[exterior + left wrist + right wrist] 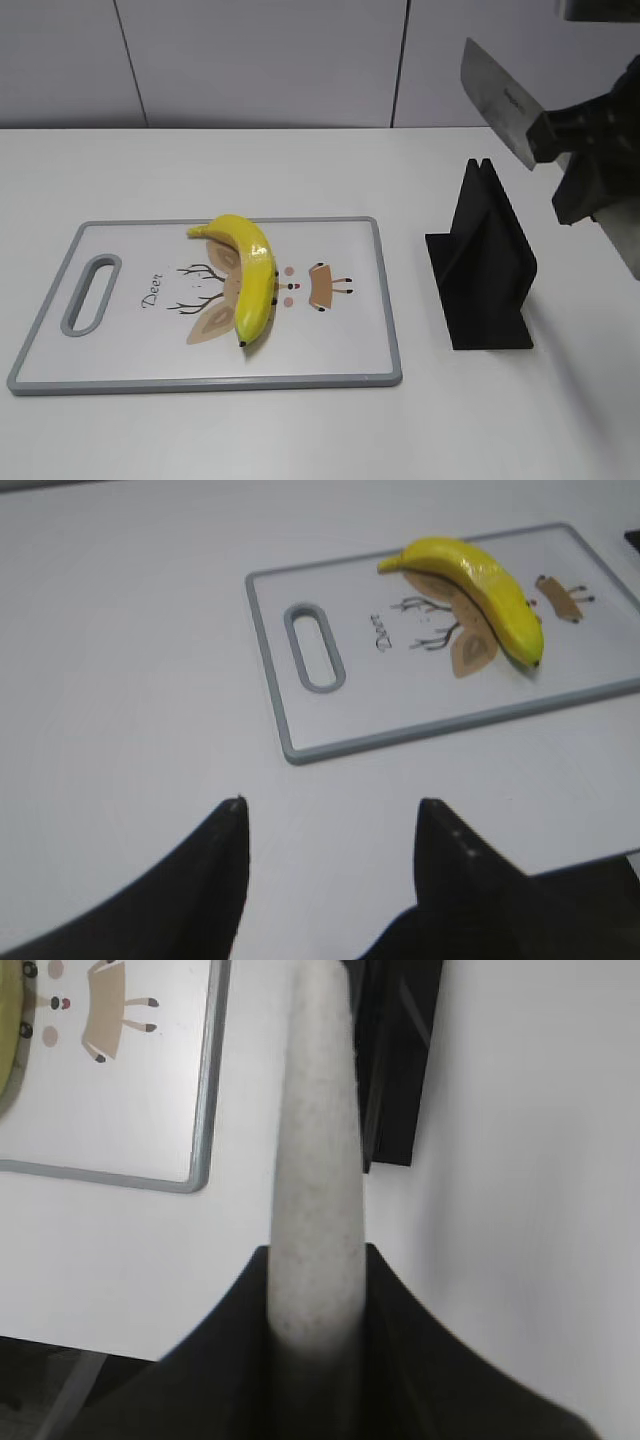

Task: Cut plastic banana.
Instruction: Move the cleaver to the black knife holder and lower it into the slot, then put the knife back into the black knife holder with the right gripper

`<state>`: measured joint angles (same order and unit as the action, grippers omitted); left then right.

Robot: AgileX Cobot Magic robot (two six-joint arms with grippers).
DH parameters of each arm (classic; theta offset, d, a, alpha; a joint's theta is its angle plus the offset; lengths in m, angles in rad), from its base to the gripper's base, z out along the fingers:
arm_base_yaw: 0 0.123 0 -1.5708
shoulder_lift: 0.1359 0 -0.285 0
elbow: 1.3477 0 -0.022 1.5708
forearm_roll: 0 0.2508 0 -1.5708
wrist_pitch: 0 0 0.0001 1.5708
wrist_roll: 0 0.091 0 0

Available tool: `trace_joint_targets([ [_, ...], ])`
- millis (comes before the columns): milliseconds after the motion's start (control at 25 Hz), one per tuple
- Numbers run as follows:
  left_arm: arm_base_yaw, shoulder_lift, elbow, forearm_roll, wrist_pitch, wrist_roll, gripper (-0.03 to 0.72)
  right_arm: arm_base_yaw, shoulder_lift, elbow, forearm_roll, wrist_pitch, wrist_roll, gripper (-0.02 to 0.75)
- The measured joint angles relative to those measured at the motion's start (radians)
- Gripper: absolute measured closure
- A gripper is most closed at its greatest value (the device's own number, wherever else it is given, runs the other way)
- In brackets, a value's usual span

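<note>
The yellow plastic banana [248,275] lies whole on the white cutting board [140,355], over its deer drawing; it also shows in the left wrist view [480,585], and its edge shows in the right wrist view [8,1050]. My right gripper [315,1260] is shut on a knife [500,105] and holds it in the air above the black knife stand [485,265], right of the board. In the right wrist view the knife [315,1160] runs forward between the jaws. My left gripper [330,805] is open and empty over bare table, left of and nearer than the board [300,750]. It is out of the exterior view.
The black knife stand [400,1070] stands on the white table right of the board. The board has a grey rim and a handle slot [90,293] at its left end. A grey wall runs behind the table.
</note>
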<state>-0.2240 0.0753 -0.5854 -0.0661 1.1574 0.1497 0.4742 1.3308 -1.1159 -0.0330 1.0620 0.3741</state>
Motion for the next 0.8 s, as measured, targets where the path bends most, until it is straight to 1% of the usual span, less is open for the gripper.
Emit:
trace_joint_targets([
  [120,0.0,-0.026,0.028,-0.016,0.044,0.0,0.178,0.0,-0.05,0.042,-0.009,-0.001,0.043,0.58],
  [240,0.0,-0.038,0.03,-0.023,0.042,0.0,0.178,0.0,-0.085,0.079,-0.01,-0.005,0.08,0.58],
  [440,0.0,-0.04,0.068,-0.024,-0.08,0.0,0.178,0.0,-0.095,0.128,-0.01,-0.022,0.096,0.58],
  [600,0.0,-0.04,0.077,-0.024,-0.1,0.0,0.178,0.0,-0.095,0.141,-0.011,-0.06,0.1,0.58],
  [720,0.0,-0.04,0.077,-0.024,-0.103,0.0,0.149,0.0,-0.095,0.143,-0.011,-0.098,0.1,0.58],
  [800,0.0,-0.04,0.077,-0.024,-0.103,0.0,0.106,0.0,-0.095,0.143,-0.011,-0.112,0.106,0.58],
])
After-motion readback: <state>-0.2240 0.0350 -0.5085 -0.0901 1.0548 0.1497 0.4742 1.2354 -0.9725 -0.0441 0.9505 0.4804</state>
